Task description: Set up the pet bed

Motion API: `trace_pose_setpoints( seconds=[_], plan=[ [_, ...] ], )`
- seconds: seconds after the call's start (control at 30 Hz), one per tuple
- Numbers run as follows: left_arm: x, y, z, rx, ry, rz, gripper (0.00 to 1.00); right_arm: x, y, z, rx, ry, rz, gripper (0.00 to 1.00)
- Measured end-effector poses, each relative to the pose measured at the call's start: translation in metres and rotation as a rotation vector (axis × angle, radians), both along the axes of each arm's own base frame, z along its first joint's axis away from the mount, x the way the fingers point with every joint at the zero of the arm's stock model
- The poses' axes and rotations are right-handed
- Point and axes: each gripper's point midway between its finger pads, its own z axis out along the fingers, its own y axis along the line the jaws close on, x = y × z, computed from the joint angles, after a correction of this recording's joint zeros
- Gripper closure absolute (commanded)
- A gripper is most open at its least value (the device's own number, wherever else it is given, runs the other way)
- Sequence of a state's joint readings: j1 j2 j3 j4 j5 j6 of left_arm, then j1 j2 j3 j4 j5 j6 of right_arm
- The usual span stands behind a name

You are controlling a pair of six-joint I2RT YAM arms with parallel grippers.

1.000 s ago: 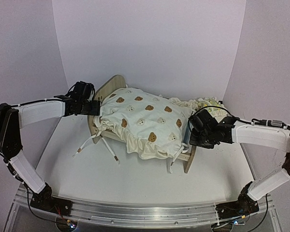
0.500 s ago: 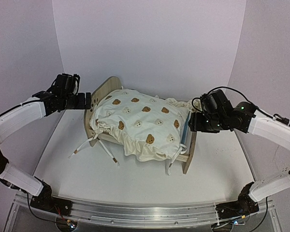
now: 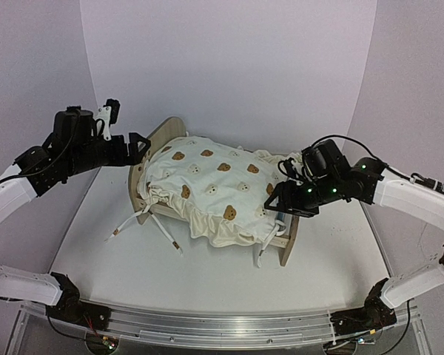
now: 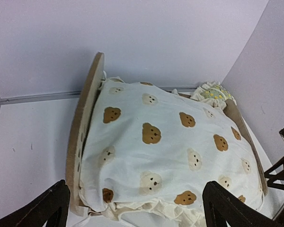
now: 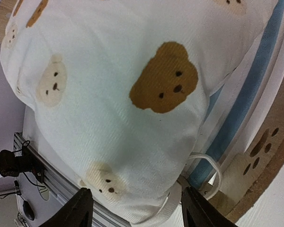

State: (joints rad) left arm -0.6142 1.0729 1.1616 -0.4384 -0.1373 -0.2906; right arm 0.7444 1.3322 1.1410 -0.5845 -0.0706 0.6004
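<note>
Pet bed (image 3: 289,244): stands near the middle of the table (image 3: 207,288), toward the back wall, angled with one arched end board at rear left and the other at front right. Carries the bear-print cushion (image 3: 218,185), puffed up, covering nearly the whole frame and sagging over the near rail. Shows white ties (image 3: 144,218) trailing off the cushion's near-left corner onto the tabletop, more hanging by the front-right leg. From the left wrist: tall end board of the pet bed (image 4: 85,118) along the cushion's (image 4: 165,142) left edge, lemon-print pillow (image 4: 210,91) bunched at the far end, against the wall corner. From the right wrist: blue stripe and paw-print cutouts of the pet bed (image 5: 260,156) exposed beside the cushion (image 5: 109,94), a white cord looping out at the corner. Left gripper (image 3: 137,145): hangs in the air just left of the rear end board, apart from it, fingers spread wide and holding nothing; same wide gap in its own view (image 4: 137,208). Right gripper (image 3: 283,208): hovers at the cushion's front-right corner, over the foot board, fingers parted, nothing clamped between them; in its own view (image 5: 137,208) both dark fingers stand apart in front of the fabric.
</note>
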Motion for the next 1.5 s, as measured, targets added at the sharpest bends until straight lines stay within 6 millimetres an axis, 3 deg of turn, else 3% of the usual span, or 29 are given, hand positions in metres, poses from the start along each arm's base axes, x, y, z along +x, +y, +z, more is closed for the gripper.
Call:
trace_pose_setpoints(
  seconds=[0.17,0.3,0.4,0.47,0.57,0.8,1.03,1.17,1.3,1.5],
  plan=[
    [-0.005,-0.01,-0.021,0.011,0.053,-0.037,0.01,-0.008,0.007,-0.029,0.002,0.087,0.01,0.35],
    [-0.009,-0.01,-0.029,0.006,0.073,-0.045,0.04,-0.015,0.013,-0.041,0.002,0.122,0.024,0.43],
    [-0.013,-0.011,-0.035,0.002,0.084,-0.059,0.06,-0.017,0.017,-0.044,0.003,0.127,0.031,0.6],
    [-0.014,-0.012,-0.039,0.0,0.093,-0.068,0.08,-0.016,0.019,-0.044,0.008,0.126,0.031,0.8],
    [-0.017,-0.015,-0.046,-0.001,0.113,-0.088,0.13,-0.014,0.02,-0.044,0.012,0.115,0.028,0.94],
    [-0.031,-0.036,-0.048,-0.039,0.133,-0.193,0.18,-0.004,0.019,-0.03,-0.004,0.055,0.021,1.0],
    [-0.058,-0.075,-0.045,-0.07,0.121,-0.369,0.17,0.018,0.032,0.038,0.044,-0.094,0.037,1.0],
    [-0.074,-0.106,-0.049,-0.043,0.099,-0.483,0.11,0.029,0.036,0.066,0.047,-0.165,0.045,1.0],
    [-0.099,-0.148,-0.063,0.036,0.065,-0.624,0.06,0.033,0.037,0.072,0.031,-0.186,0.048,1.0],
    [-0.137,-0.22,-0.082,0.189,-0.054,-0.805,0.06,0.035,0.039,0.06,0.002,-0.159,0.054,1.0]
  ],
)
